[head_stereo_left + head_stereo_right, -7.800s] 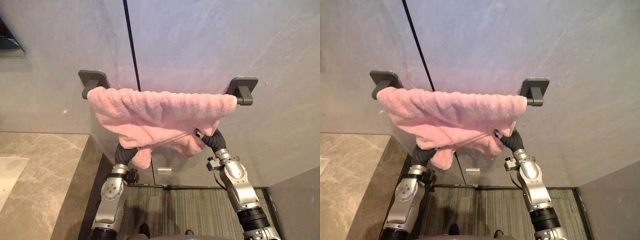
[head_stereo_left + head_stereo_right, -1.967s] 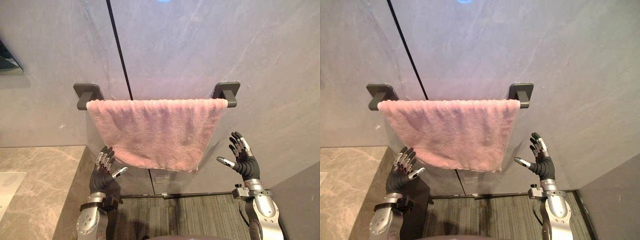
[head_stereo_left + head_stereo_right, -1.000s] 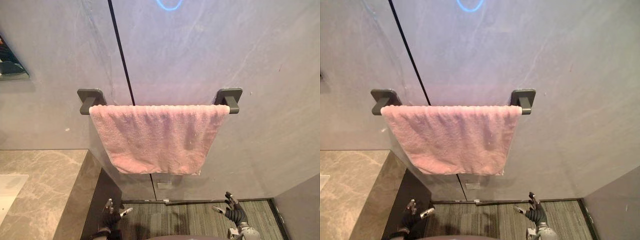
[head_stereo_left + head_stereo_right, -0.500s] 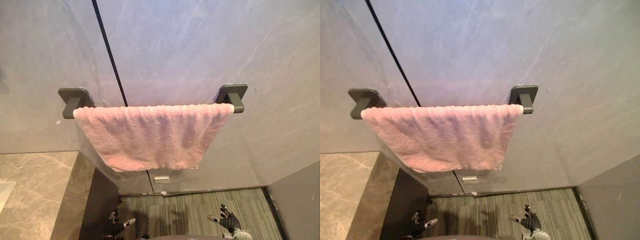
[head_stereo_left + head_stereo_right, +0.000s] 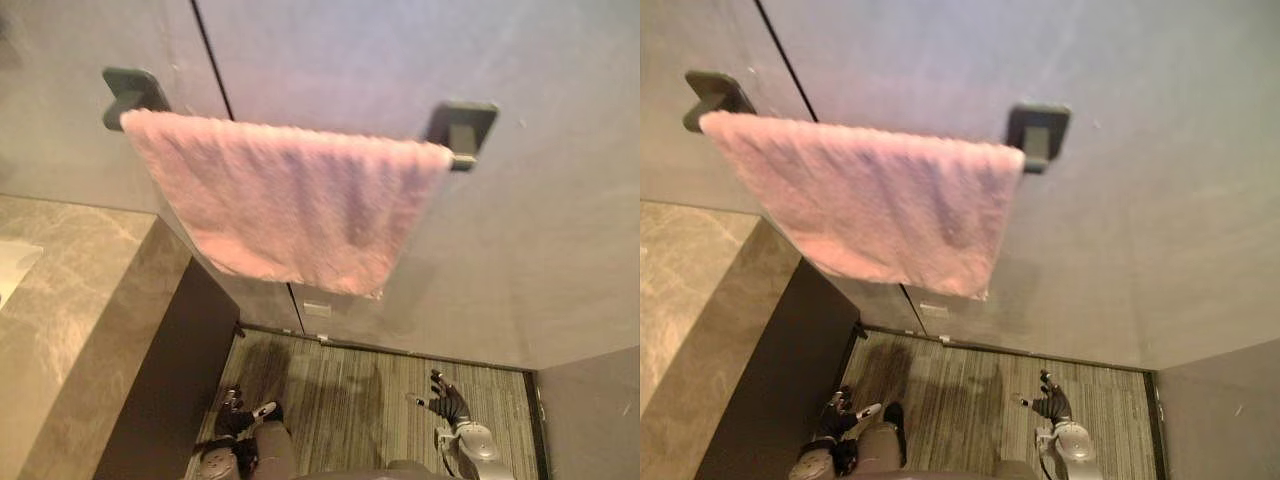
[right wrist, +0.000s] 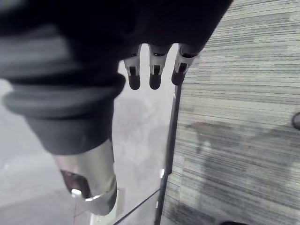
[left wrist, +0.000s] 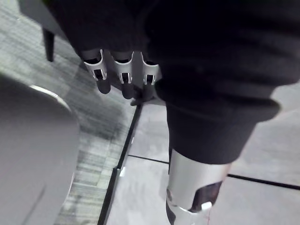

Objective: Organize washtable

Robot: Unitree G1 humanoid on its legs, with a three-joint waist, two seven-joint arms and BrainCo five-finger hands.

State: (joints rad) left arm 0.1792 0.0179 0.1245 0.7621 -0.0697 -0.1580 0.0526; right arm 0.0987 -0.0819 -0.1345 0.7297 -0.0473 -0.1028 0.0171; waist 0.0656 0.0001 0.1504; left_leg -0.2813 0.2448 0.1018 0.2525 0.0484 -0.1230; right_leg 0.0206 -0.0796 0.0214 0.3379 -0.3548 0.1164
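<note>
A pink towel [image 5: 290, 200] hangs spread flat over a dark rail between two dark wall brackets [image 5: 462, 126] on the grey wall. Both of my hands are low, far below the towel and clear of it. My left hand [image 5: 237, 416] is near the dark side of the counter, fingers straight, holding nothing. Over the striped floor my right hand [image 5: 447, 402] is open and empty. In the wrist views the fingers [image 7: 123, 77] of the left hand and the fingers [image 6: 155, 69] of the right hand point down toward the floor.
A beige marble counter [image 5: 70, 310] with a dark side panel [image 5: 165, 385] stands at the left. The floor [image 5: 350, 390] is a grey striped carpet. A grey wall [image 5: 590, 415] rises at the lower right corner. A black seam [image 5: 212, 45] runs down the wall behind the towel.
The whole view has shifted and tilted, so the camera moved. Over the last seconds both hands dropped from beside the towel to below it. The towel hangs flat as before.
</note>
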